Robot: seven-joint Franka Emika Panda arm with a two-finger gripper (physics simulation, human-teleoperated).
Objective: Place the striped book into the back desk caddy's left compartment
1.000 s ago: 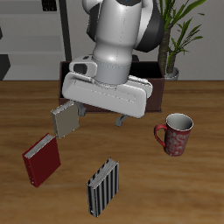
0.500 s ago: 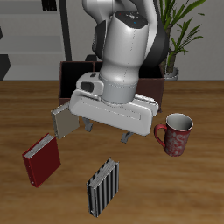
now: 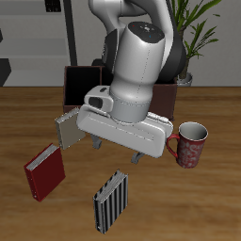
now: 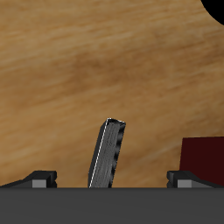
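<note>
Three books lie on the desk (image 3: 207,202) in the exterior view. The striped book (image 3: 110,200) sits low in the frame, just left of centre, near the front edge, untouched and well apart from the caddy. The red book (image 3: 44,170) lies at the left side, and the smaller beige-grey book (image 3: 68,129) sits above it, close to the arm's body. The back desk caddy (image 3: 83,84) shows as a dark brown box in the upper part of the frame, partly hidden behind the arm; its open left compartment can be seen. A patterned red mug (image 3: 189,144) stands at the right, and a potted plant (image 3: 186,42) rises in the upper right corner. The pincer (image 3: 117,152) hangs above the desk at mid frame, over the striped book, its two fingers spread apart and holding nothing. In the wrist view the striped book (image 4: 108,154) appears between the two fingertips (image 4: 40,178), with the red book (image 4: 205,159) to one side.
</note>
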